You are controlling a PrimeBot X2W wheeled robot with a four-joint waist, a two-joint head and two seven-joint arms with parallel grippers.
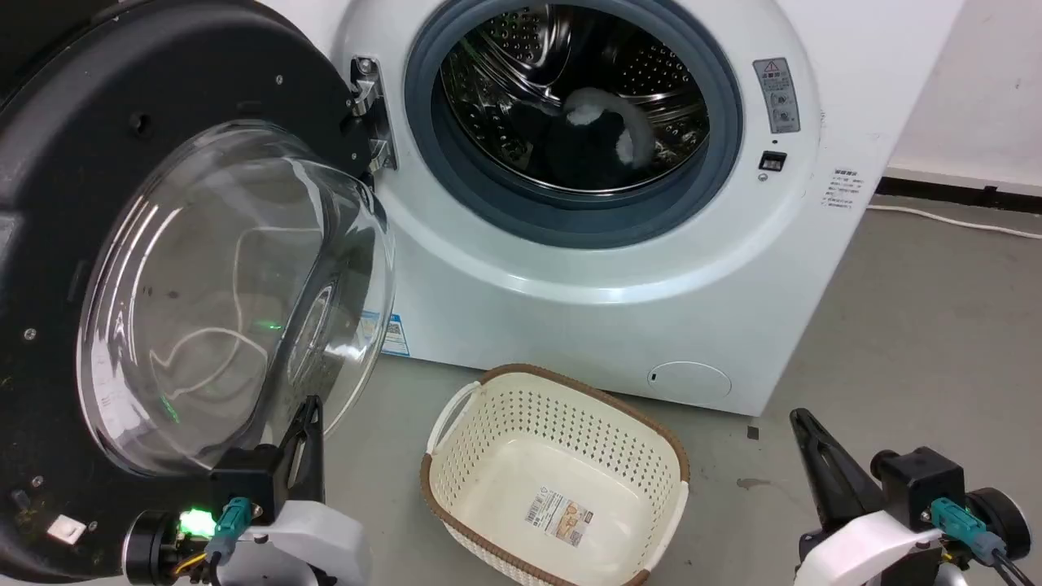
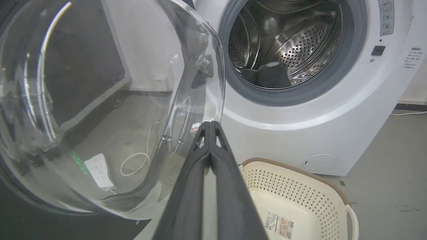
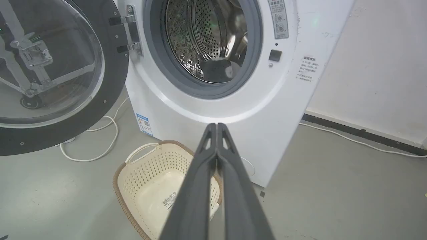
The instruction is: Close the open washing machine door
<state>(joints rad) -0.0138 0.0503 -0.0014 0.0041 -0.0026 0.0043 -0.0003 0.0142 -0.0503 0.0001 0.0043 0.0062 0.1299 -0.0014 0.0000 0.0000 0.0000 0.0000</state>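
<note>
The door [image 1: 187, 285] stands swung wide on the left, its glass bowl bulging just ahead of the left gripper [image 1: 309, 411], whose fingers are pressed together near the bowl's lower edge. The basket [image 1: 562, 480] sits on the floor [image 1: 912, 325] before the machine [image 1: 635, 277], between both grippers. Right of it, bare floor lies ahead of the right gripper [image 1: 804, 423]. The drum [image 1: 521, 73] mouth is unblocked.

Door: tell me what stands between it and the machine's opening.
Nothing crosses the opening of the machine. The shut left gripper sits beside the inner glass of the door, on its closing side. The basket lies on the floor before the machine, seemingly below the door's sweep.
</note>
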